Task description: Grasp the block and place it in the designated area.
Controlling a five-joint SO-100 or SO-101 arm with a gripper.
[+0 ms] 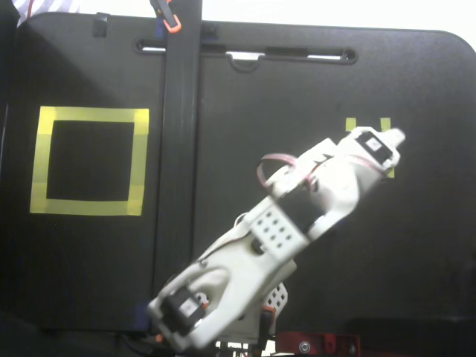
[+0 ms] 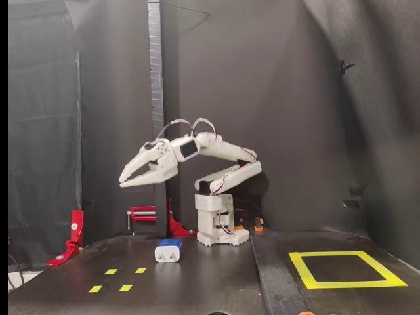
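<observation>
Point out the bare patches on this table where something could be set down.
Bare: inside the yellow tape square, and between it and the block. Crowded: around the arm's base and red clamps. The gripper hangs closed above.

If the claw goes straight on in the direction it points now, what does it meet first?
In the side fixed view the closed claw points down and to the left, well above the block. Its line seems to pass left of the block and go well over the small yellow squares, toward the black curtain at the left; depth is uncertain.
</observation>
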